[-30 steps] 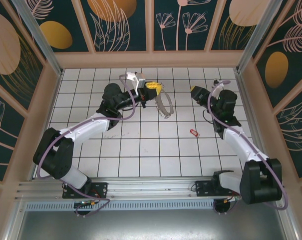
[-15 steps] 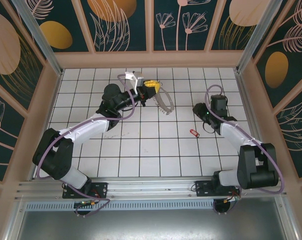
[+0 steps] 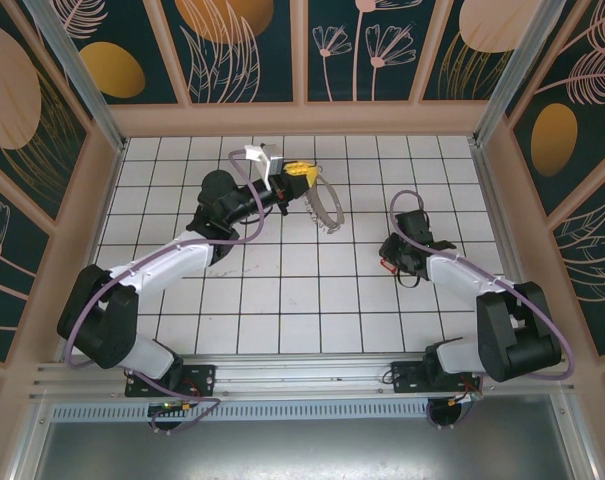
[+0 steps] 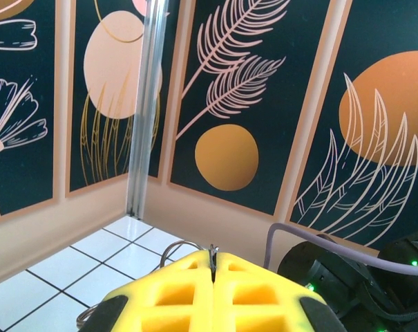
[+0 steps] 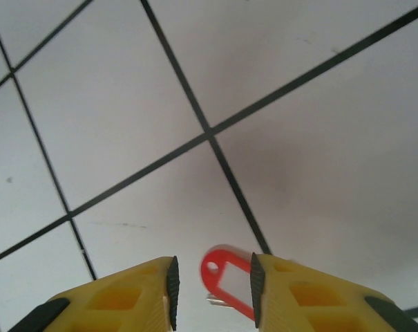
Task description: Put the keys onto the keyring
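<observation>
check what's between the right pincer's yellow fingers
A red plastic key tag lies on the white tiled table, in the gap of the open right pincer, as the right wrist view shows.

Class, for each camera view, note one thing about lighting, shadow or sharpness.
Top external: even light, no glare on the tiles, and the keyring reads crisp. Left wrist: wall panels sharp, the left gripper close and slightly soft. Right wrist: a broad soft shadow lies right of centre, and the red key tag looks fairly sharp below the right gripper.
</observation>
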{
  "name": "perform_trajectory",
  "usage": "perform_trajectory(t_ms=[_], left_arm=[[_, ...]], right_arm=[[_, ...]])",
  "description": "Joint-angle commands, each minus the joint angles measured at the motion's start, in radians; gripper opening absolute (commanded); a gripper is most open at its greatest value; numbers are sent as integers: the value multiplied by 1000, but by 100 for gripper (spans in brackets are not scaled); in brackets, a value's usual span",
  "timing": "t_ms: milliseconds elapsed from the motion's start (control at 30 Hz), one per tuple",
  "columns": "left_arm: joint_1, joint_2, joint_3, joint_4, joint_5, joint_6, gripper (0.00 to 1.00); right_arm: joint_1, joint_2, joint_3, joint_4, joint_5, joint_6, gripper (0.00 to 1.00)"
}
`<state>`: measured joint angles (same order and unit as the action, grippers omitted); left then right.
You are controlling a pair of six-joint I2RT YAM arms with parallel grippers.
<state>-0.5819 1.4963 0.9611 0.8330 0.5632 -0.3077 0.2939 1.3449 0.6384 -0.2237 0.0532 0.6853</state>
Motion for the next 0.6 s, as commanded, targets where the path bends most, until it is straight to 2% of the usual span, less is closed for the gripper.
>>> perform_trajectory(t_ms=[0, 567], left_arm=[[-4, -34, -16, 31, 1, -4, 0], [-4, -30, -13, 38, 33, 5, 0]], right_arm=[[23, 10, -12, -73, 98, 23, 35], [72, 22, -52, -97, 139, 77, 29]])
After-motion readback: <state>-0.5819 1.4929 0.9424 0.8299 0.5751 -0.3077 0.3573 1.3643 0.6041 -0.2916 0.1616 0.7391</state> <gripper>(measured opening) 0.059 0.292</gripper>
